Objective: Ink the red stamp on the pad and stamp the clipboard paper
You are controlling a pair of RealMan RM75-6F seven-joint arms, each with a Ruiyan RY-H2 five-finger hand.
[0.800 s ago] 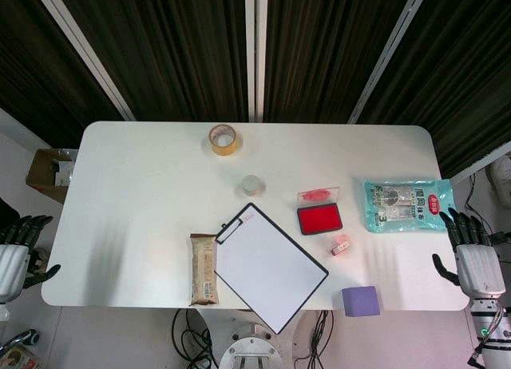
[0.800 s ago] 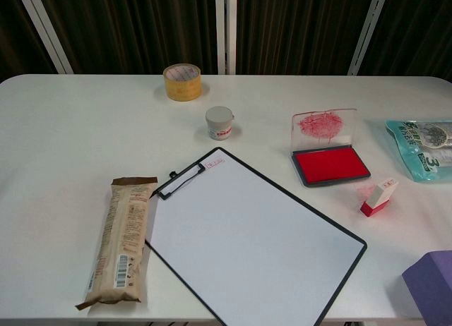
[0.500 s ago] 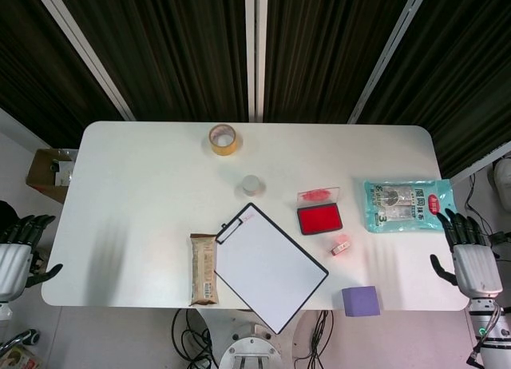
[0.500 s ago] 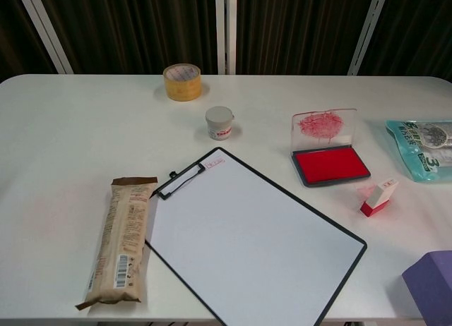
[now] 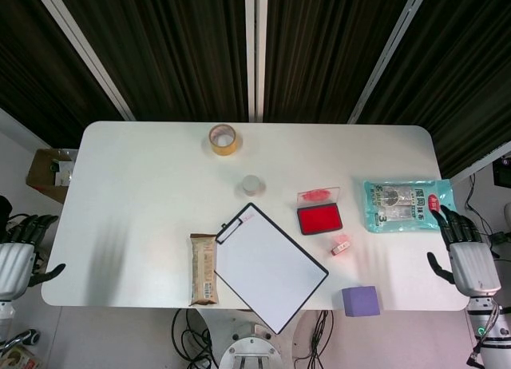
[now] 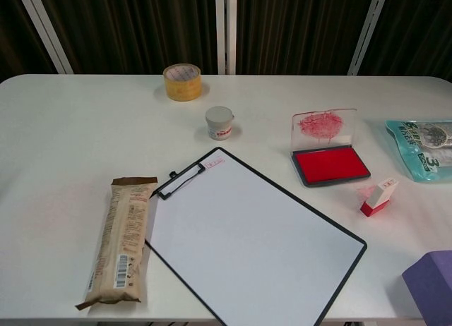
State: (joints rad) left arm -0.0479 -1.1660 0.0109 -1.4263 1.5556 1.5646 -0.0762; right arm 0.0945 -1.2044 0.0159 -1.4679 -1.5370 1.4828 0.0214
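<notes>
Both hands are shifting slightly since the earlier frames — the right hand is sitting a little further left and farther up along the table's right edge, its fingertips now overlapping the near right corner of the teal packet, while the left hand is edging a touch to the right beside the table's left edge. Nothing on the table is changing position.

Right hand: fingers spread and pointing toward the far side, holding nothing. Left hand: fingers apart, thumb out toward the table, also holding nothing. Neither hand is appearing in the chest view.

Task items:
- Red stamp — lying tilted on the table, near and right of the ink pad, well apart from both hands.
- Ink pad — lid standing open and smeared with red, red surface facing up.
- Clipboard — lying at an angle at the near middle, clip toward the far left, paper blank apart from a small red mark by the clip.

Other items: a snack bar is lying just left of the clipboard, a tape roll and a small white jar are sitting further back, and a purple block is sitting at the near right.
</notes>
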